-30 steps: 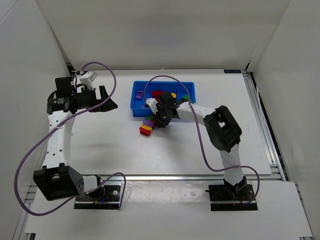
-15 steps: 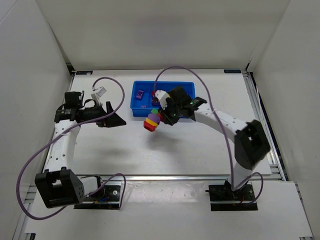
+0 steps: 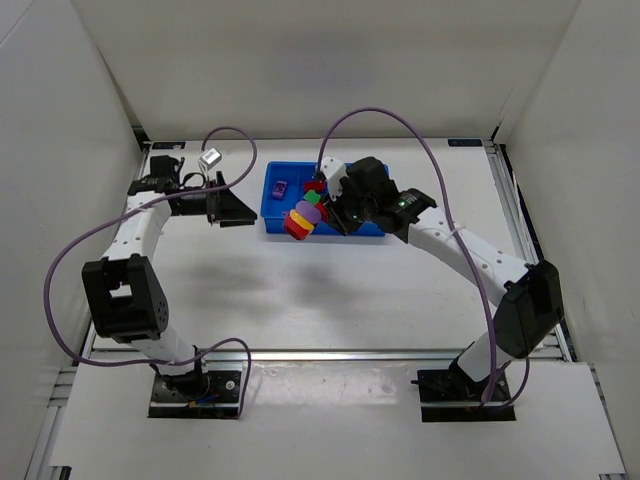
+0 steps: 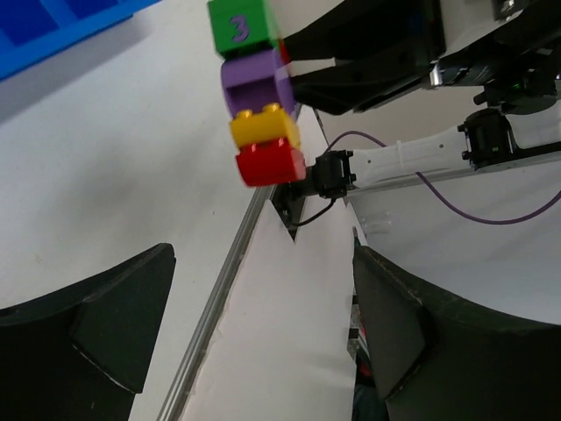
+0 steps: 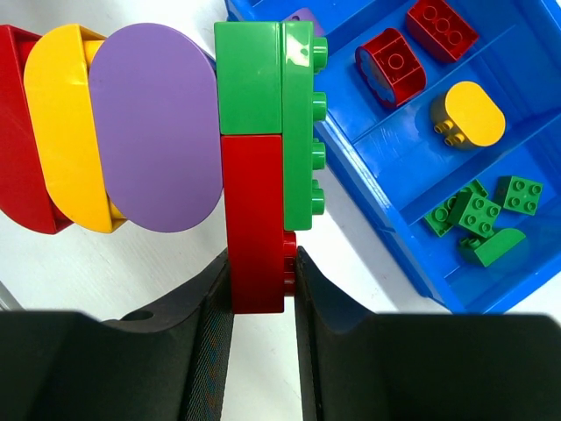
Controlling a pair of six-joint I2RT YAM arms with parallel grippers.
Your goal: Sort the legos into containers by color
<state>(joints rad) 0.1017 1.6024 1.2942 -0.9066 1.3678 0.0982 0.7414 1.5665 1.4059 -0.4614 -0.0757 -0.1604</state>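
Observation:
My right gripper [image 5: 263, 263] is shut on the lower red brick [image 5: 254, 219] of a joined stack of legos [image 3: 300, 217]: red, yellow and purple ovals plus a green brick. The stack hangs in the air over the front left edge of the blue tray [image 3: 375, 168]. In the tray's compartments [image 5: 543, 132] lie red pieces [image 5: 394, 66], a yellow piece [image 5: 469, 114], green pieces [image 5: 478, 215] and a purple piece [image 3: 281, 187]. My left gripper [image 3: 228, 208] stands open and empty [image 4: 254, 342] left of the tray, facing the stack [image 4: 259, 96].
White walls close in the table on the left, back and right. A metal rail [image 3: 520, 230] runs along the right edge. Purple cables [image 3: 380, 120] arc above both arms.
My right gripper has lifted the stack off the table and carried it back to the tray's front edge. The left arm has swung in toward the tray.

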